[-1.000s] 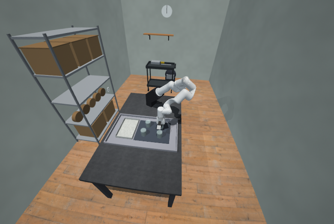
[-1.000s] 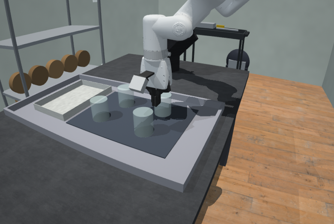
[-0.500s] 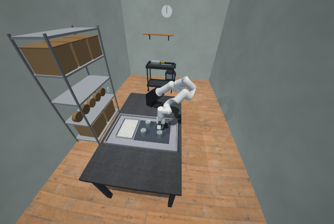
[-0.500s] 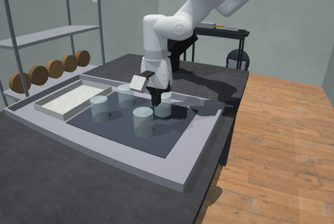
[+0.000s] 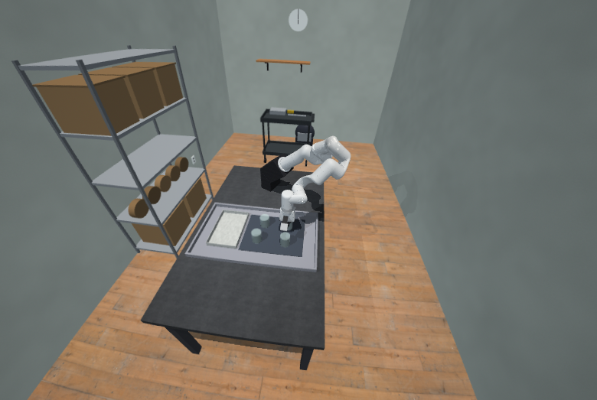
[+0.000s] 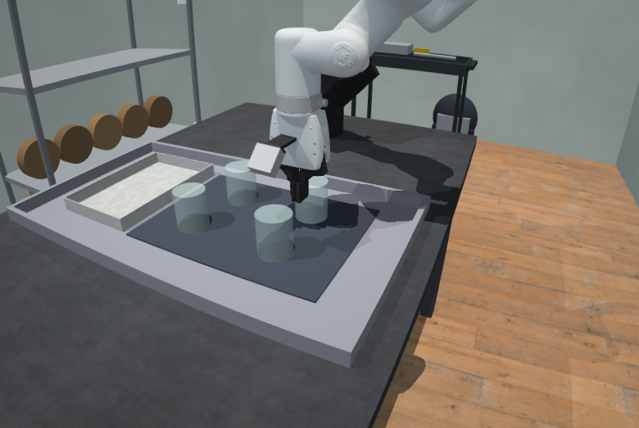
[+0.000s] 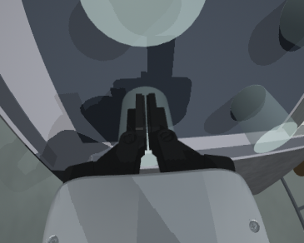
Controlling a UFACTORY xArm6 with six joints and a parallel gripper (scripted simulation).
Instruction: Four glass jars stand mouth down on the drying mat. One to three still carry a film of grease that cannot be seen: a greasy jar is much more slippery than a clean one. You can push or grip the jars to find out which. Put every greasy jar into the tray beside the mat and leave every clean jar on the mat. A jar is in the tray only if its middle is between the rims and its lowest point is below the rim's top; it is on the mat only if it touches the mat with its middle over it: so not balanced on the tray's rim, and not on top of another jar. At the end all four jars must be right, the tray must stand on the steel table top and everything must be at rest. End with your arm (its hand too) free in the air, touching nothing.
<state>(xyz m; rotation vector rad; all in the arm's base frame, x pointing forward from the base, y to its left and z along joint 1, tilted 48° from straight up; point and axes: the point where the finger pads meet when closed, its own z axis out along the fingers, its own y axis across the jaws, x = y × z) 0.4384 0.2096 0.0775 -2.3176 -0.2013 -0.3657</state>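
Four jars, mouth down, all standing on the mat point(image 5: 294, 249) point(image 6: 232, 252) point(image 7: 206, 46): one point(image 5: 285, 239) point(image 6: 274, 232) point(image 7: 142, 21) toward its front, one point(image 6: 315, 200) behind the gripper point(image 5: 285, 230) point(image 6: 299, 200) point(image 7: 146, 96), two on its tray side. The gripper is hanging over the mat, fingers closed together, holding nothing; the tray point(image 5: 210, 244) point(image 6: 95, 218) is lying beside the mat, holding no jar. A push landing too high or too fast may be tipping a jar or driving it into a neighbour, the front and rear jars crowding the fingers.
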